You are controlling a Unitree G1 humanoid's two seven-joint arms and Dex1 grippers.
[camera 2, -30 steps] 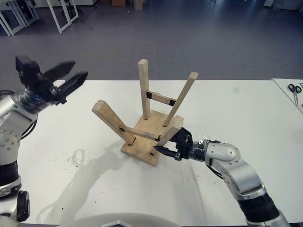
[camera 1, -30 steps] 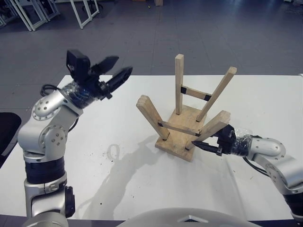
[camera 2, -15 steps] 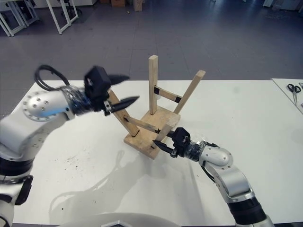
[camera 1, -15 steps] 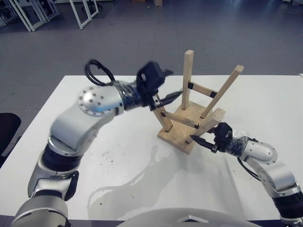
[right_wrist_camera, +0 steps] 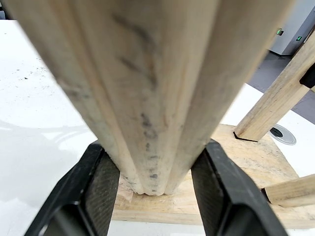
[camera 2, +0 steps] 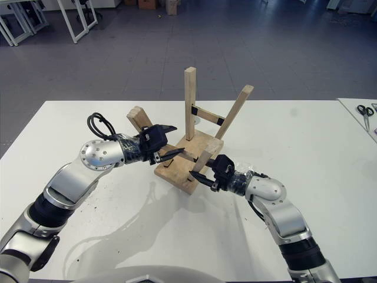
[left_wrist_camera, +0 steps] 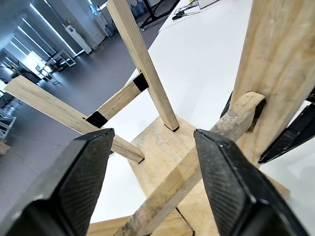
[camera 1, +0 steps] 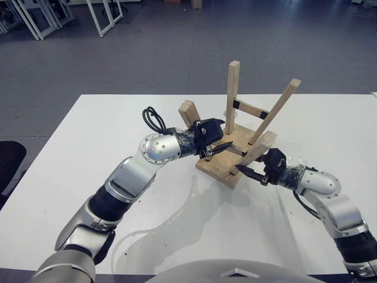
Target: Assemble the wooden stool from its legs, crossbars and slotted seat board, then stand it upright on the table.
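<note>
White table (camera 1: 88,135) bears upturned stool (camera 1: 219,170); right gripper (camera 1: 244,172) clamps a leg (camera 1: 259,147); left gripper (camera 1: 225,132), open above crossbar (left_wrist_camera: 167,194), should close squarely.

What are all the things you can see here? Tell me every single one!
table: one, white, under everything.
seat board: one, light wood, lying on the table, with the stool upside down.
legs: four, light wood, sticking up from the seat board.
crossbars: two, light wood, joining pairs of legs.
scissors: one pair, dark handles, on the next table, far right.
left gripper: one, black, open, fingers above the front crossbar.
right gripper: one, black, shut on one of the front legs.
</note>
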